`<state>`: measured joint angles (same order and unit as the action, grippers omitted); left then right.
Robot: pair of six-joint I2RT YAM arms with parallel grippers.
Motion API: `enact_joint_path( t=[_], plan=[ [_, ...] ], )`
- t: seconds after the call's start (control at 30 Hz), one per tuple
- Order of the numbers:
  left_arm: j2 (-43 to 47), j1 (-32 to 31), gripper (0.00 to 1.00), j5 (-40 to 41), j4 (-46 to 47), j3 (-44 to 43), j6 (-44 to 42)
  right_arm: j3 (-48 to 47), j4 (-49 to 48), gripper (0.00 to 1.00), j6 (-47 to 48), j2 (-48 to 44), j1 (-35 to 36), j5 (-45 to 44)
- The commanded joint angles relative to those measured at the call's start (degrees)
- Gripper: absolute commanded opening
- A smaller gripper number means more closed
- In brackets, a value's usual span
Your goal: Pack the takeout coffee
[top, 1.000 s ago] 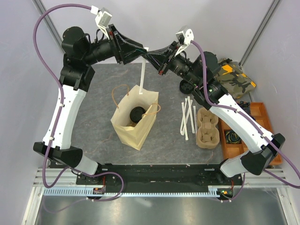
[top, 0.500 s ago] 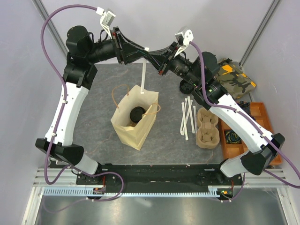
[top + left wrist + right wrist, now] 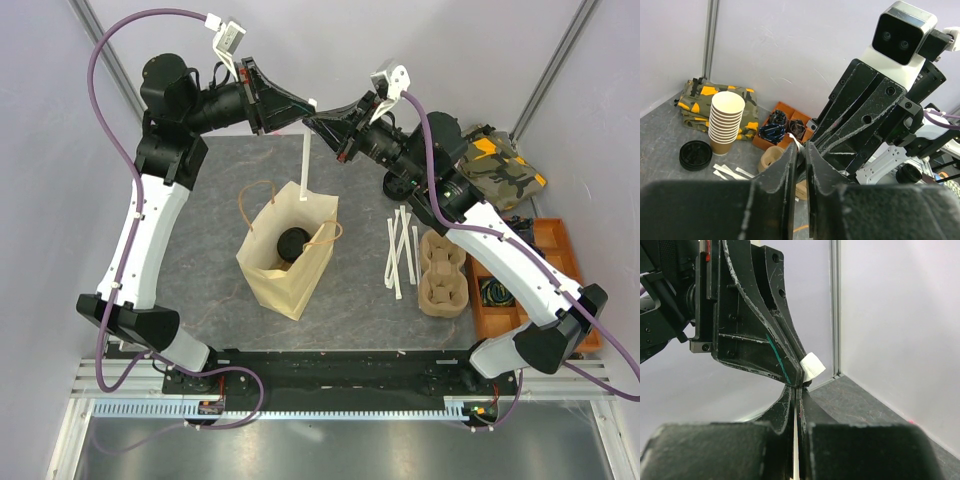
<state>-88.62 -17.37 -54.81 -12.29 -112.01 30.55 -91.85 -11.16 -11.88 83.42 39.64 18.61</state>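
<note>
Takeout coffee (image 3: 292, 243): one cup, round black lid facing up, sides hidden, standing low inside the open brown paper bag (image 3: 268, 285).

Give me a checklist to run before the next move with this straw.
1. Right gripper shut on the straw: ok.
2. Left gripper firmly holding the straw's top end: cannot tell; its jaws are nearly together there.
3. Straw hanging upright above the paper bag: ok.
4. Bag standing with its mouth open: ok.
5. Coffee cup, lid on, inside the bag: ok.
</note>
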Motion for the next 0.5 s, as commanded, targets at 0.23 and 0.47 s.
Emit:
enact_joint_path(
  t=[0.23, 0.47],
  plan=[
    [-0.2, -0.1, 0.02, -1.8, 0.1, -1.6, -0.4, -0.3, -1.9, 0.41, 0.5, -1.8, 0.4, -0.9],
    [0.5, 0.0, 0.02, -1.1, -9.2, -2.9, -8.1, -0.3, 0.3, 0.77, 1.2, -2.6, 0.3, -2.4]
  ],
)
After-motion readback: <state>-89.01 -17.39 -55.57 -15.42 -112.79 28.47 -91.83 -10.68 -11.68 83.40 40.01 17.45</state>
